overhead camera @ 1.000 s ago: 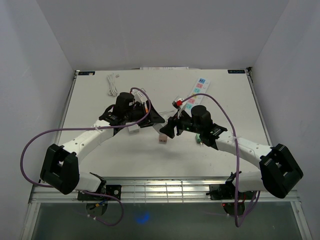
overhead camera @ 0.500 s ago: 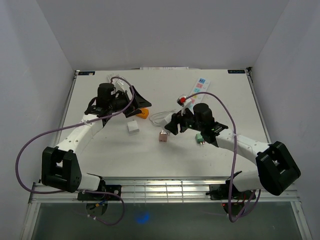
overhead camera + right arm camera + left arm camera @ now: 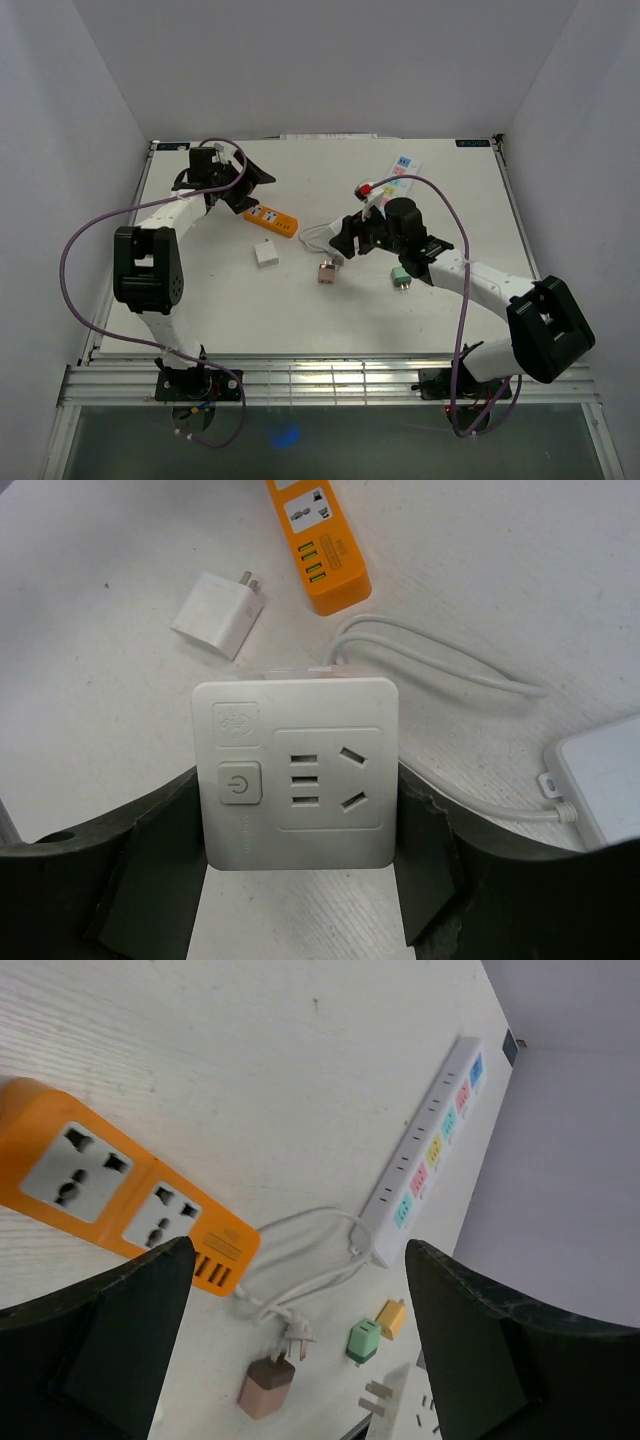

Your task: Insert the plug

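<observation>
My right gripper (image 3: 297, 815) is shut on a white square socket block (image 3: 295, 770) with a power button, its socket face towards the camera. It hangs above the table near mid-centre (image 3: 345, 240). A white charger plug (image 3: 220, 612) lies beyond it, also seen in the top view (image 3: 266, 254). A pink-brown plug (image 3: 327, 272) and a green plug (image 3: 401, 277) lie close by. My left gripper (image 3: 300, 1250) is open and empty, at the far left (image 3: 252, 178), above and behind an orange power strip (image 3: 110, 1185).
The orange power strip (image 3: 270, 219) lies left of centre. A long white power strip (image 3: 395, 180) with coloured sockets lies at the back right, its cable (image 3: 430, 670) looping to the middle. A small yellow plug (image 3: 390, 1315) lies by the green one. A coiled white cable (image 3: 225, 168) lies at the back left.
My left arm has swung from the table's centre out to the back left, uncovering the orange power strip. My right gripper has shifted slightly back, still holding the socket block.
</observation>
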